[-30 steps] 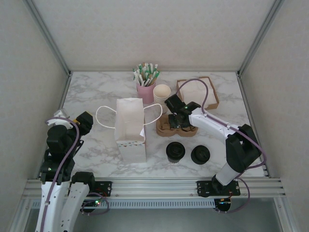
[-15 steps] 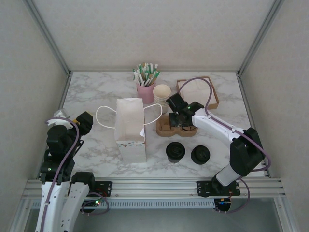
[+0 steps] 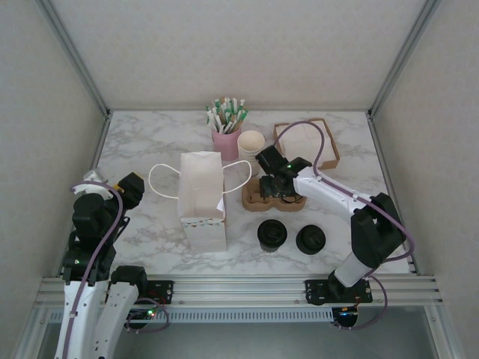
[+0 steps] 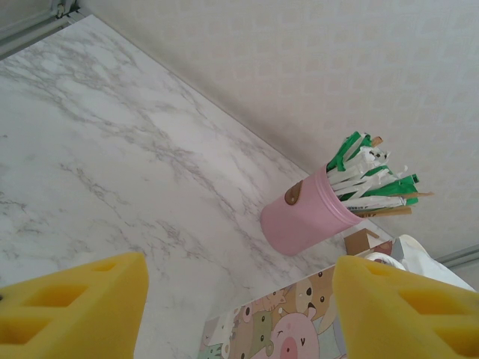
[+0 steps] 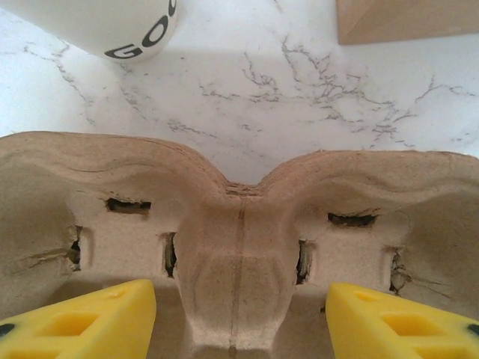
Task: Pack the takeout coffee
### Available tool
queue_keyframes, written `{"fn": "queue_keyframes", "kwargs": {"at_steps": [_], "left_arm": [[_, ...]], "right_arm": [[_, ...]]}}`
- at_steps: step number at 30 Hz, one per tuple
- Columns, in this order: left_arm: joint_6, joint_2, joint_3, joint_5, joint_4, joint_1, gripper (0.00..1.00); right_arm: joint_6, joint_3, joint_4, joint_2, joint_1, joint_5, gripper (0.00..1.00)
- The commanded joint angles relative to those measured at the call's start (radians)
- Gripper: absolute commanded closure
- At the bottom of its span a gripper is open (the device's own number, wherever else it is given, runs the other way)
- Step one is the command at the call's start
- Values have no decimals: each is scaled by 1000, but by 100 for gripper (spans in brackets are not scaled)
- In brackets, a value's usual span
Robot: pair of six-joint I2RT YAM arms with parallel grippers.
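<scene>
Pale paper takeout coffee (image 3: 272, 235), round black plastic lid: stood on marble table (image 3: 150, 142), near side of brown pulp carrier (image 3: 251, 197). Right gripper (image 5: 239, 299): spread over carrier, empty. Left gripper (image 4: 239, 295): spread, empty, left edge.

From high behind the near edge we look down on the whole white marble tabletop (image 3: 150, 142). Our left wrist view faces low across it toward the pink cup of wrapped straws (image 4: 303, 217); our right wrist view sits close over the brown moulded-pulp cup carrier (image 5: 239, 224) — both also visible overhead.
</scene>
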Motion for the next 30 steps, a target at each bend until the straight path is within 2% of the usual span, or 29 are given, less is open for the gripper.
{"fn": "queue_keyframes", "kwargs": {"at_steps": [1,11,26,30], "left_arm": [[-7,-5,-5,-4,-10,-9,35],[-7,-4,-5,-4,-9,-9,35],[-8,-3,-5,-3,-7,-9,35],[-7,-5,-5,-3,-7,-10,35]], "right_arm": [[1,7,11,37,5,15,38],[4,28,3,41,5,20,50],[4,39,-19,-61,5,7,54],[4,34,-14,-121,5,42,57]]}}
